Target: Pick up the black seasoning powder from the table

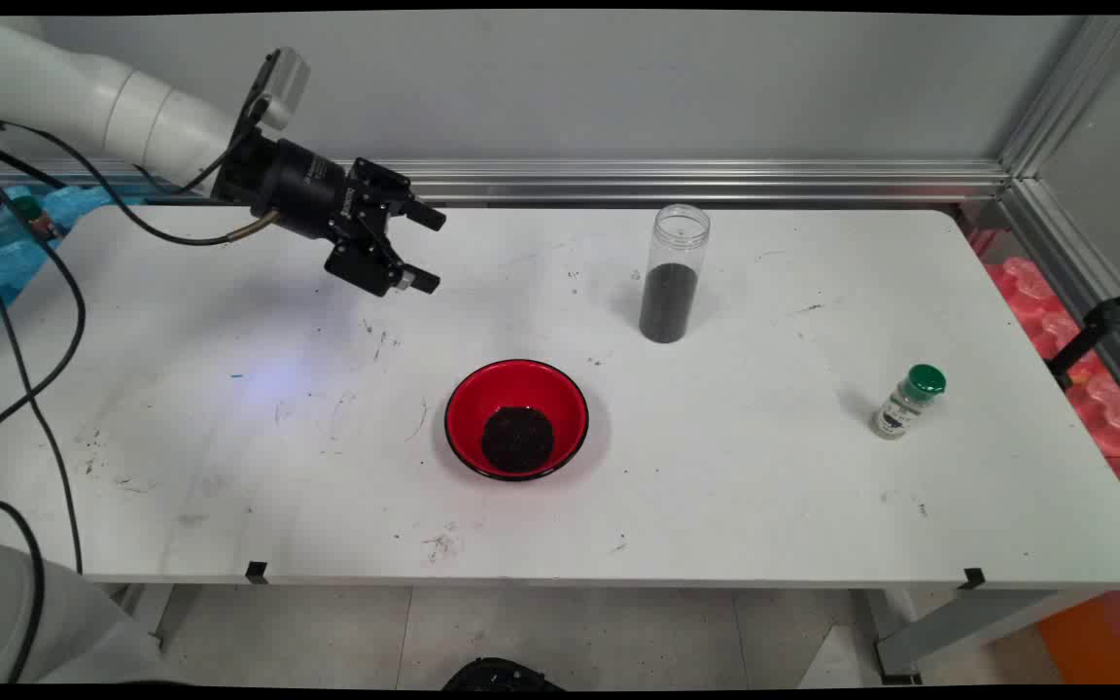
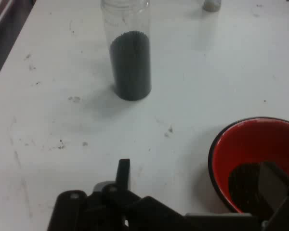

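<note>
From above, the black gripper (image 1: 431, 250) hovers empty, jaws apart, over the white table (image 1: 764, 486), apart from one red bowl (image 1: 516, 418) of dark grains, one clear cylinder (image 1: 673, 273) and one green-capped jar (image 1: 907, 402), label unreadable. The hand camera shows the cylinder (image 2: 129, 57) ahead and the bowl (image 2: 257, 163) at right.

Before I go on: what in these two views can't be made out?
- Small jar: label print too small in the main view; in the hand view the top edge cuts off all but its base.
- Tall jar: hand view's top edge cuts off its mouth.
- Bowl: right edge crops it there, and a gripper finger covers part of its dark contents.
</note>
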Robot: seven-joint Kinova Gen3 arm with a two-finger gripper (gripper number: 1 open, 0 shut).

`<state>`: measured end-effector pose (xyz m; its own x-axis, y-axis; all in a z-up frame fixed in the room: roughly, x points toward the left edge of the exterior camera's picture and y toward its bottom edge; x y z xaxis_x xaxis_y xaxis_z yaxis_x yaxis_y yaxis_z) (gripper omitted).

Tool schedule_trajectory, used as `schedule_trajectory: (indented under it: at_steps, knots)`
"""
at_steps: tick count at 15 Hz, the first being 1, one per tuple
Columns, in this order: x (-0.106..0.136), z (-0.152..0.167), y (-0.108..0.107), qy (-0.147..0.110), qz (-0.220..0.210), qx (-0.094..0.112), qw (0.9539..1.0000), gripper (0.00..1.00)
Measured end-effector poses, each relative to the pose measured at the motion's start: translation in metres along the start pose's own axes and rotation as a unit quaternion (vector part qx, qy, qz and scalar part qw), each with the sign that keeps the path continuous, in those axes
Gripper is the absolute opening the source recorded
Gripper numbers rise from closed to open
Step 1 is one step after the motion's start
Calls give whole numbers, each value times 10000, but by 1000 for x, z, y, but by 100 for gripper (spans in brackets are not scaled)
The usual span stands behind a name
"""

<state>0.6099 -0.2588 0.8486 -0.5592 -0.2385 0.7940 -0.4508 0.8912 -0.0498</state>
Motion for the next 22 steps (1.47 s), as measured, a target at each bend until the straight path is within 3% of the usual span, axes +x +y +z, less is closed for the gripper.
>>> schedule_trajectory:
  at_steps: [13, 22]
  knots:
    - [17, 43, -17, 211, -179, 89, 9996, 100]
    - [25, 79, -30, 313, -115, 12, 9994, 100]
